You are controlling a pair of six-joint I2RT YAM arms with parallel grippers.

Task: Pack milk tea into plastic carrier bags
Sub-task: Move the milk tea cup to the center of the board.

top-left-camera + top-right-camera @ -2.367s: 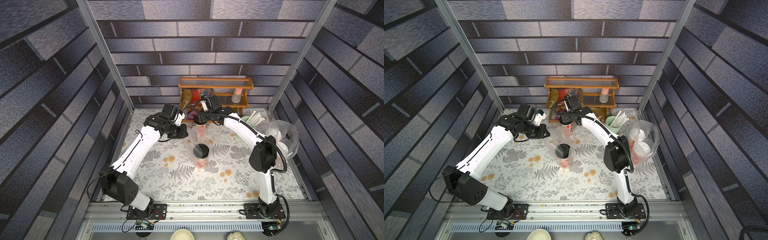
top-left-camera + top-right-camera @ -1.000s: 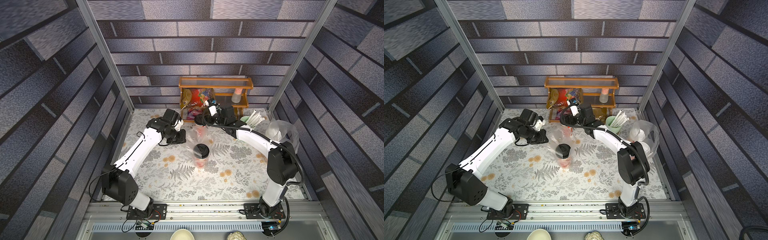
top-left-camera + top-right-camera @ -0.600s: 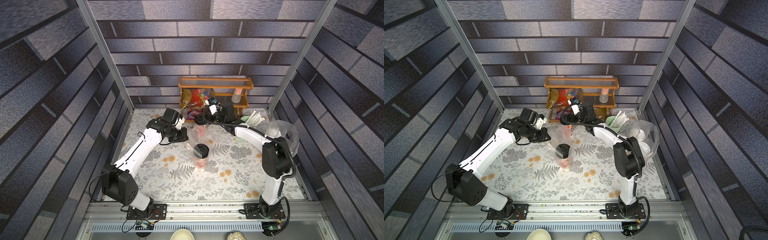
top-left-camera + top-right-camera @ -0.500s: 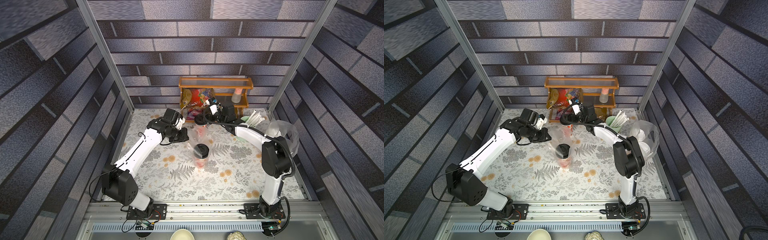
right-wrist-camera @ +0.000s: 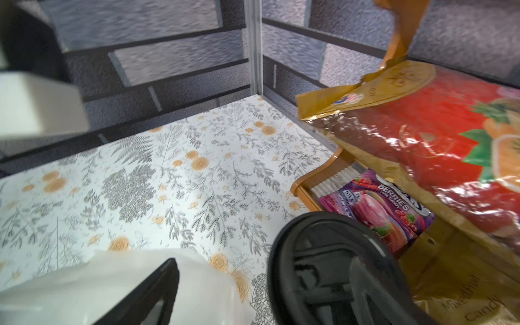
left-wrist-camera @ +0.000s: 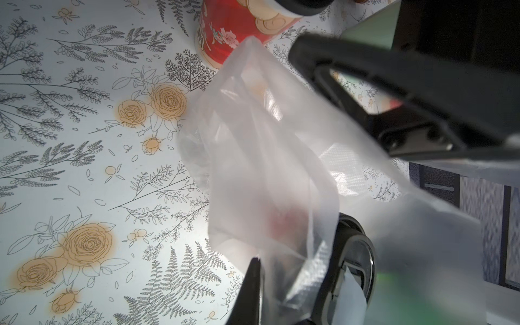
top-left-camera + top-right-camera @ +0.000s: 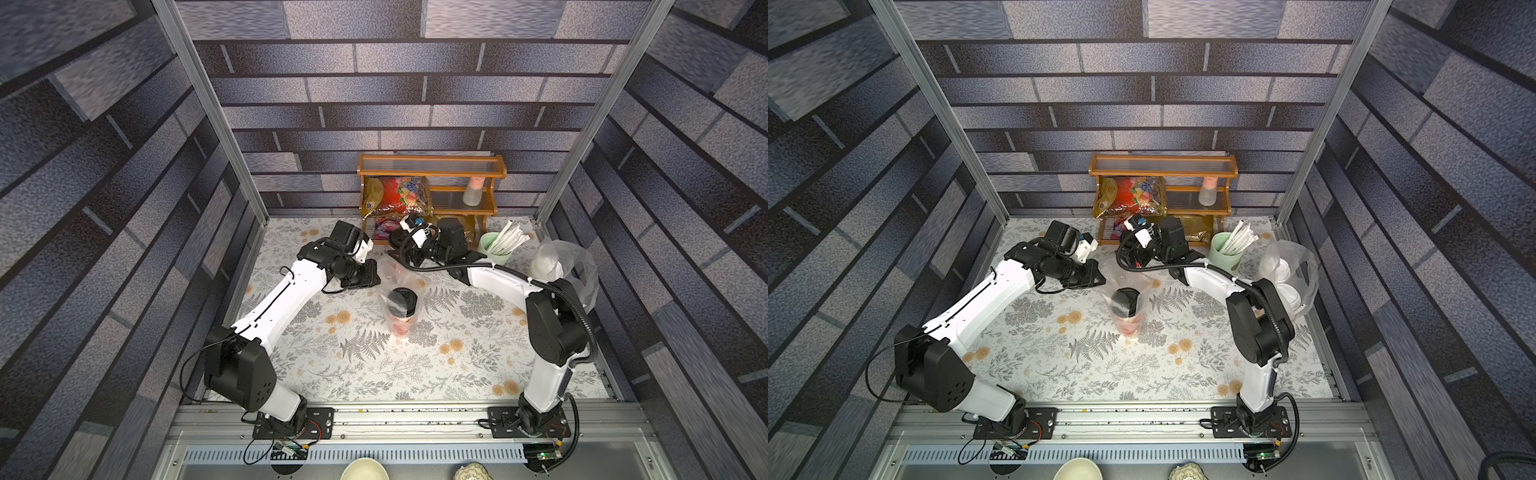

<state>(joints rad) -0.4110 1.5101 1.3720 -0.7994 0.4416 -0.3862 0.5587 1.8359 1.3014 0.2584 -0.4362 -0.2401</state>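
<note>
Bagging second cup [image 5: 337, 267] | your left hand [image 7: 373, 277] pinches bag [image 6: 267, 168] rim | right hand [image 7: 401, 249] gapes empty over it | next: clasp, lift in.

In a top view, a milk tea cup [image 7: 400, 309] stands mid-frame inside a carrier bag [image 7: 388, 272] on the table [image 7: 415, 374]. The shelf [image 7: 432, 171] sits upper centre behind it, the straw cup [image 7: 492, 249] right of that, a second bag [image 7: 584, 270] holding cups [image 7: 546, 264] at far right.

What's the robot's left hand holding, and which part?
The left gripper is shut on the clear plastic bag, pinching its upper edge.
</note>
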